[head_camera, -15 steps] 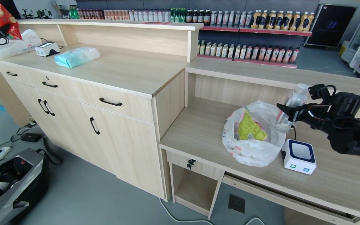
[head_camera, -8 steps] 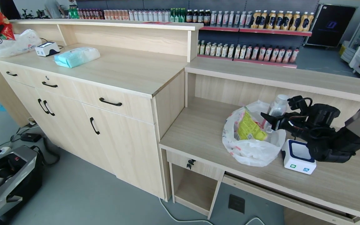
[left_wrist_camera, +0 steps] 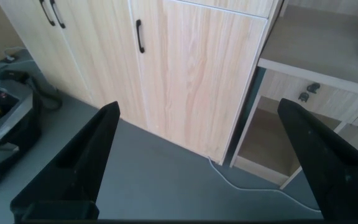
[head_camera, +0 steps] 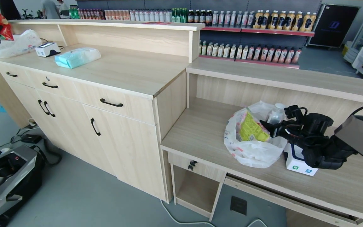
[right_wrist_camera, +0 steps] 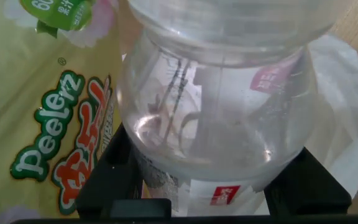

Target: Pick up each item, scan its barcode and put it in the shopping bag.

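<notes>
**Bottle comes down into the bag**

Over the last second the right gripper carries the clear bottle away from above the scanner and lowers it into the mouth of the shopping bag on the low desk. Its fingers are clamped around the bottle's body, which now sits just beside the yellow snack pack already inside. I'd say scanning is done for this item and only the release remains. The left gripper hangs by the cupboard doors, fingers spread wide, holding nothing.
</notes>
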Controlling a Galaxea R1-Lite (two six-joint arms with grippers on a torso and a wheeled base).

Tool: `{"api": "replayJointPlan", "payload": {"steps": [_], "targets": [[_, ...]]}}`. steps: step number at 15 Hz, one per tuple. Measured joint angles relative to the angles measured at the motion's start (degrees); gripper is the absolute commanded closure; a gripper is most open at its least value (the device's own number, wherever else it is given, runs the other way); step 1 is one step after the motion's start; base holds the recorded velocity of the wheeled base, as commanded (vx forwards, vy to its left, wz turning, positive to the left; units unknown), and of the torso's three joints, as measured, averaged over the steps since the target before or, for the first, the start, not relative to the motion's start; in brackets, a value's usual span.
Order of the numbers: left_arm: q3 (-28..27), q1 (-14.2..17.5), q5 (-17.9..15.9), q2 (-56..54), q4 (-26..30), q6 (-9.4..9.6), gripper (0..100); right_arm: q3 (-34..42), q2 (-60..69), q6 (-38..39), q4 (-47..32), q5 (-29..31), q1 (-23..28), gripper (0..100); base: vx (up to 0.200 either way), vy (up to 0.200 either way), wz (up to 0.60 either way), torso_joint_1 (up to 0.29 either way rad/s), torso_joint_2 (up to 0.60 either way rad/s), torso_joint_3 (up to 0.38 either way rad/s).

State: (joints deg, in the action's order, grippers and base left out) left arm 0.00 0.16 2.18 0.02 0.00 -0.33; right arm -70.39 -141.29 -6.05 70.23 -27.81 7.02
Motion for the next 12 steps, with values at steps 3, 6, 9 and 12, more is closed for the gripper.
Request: {"api": "replayJointPlan", "payload": {"steps": [3,6,9,12], "targets": [[0.0,0.0,0.0,0.0,0.0,0.01,0,-0.2,-1.2,-0.2,0.0,0.0,0.0,100,0.0,0.0,0.0,0.0,0.0,0.0],[0.0,0.0,0.0,0.0,0.0,0.01,0,-0.2,-2.2,-2.1,-0.1,-1.2,0.0,100,0.0,0.0,0.0,0.0,0.0,0.0],[0.0,0.0,0.0,0.0,0.0,0.01,0,-0.2,-2.7,-2.3,0.0,-1.4,0.1,100,0.0,0.0,0.0,0.0,0.0,0.0],[0.0,0.0,0.0,0.0,0.0,0.01,0,-0.2,-2.9,-2.4,-0.1,-1.4,0.1,100,0.0,0.0,0.0,0.0,0.0,0.0]]}}
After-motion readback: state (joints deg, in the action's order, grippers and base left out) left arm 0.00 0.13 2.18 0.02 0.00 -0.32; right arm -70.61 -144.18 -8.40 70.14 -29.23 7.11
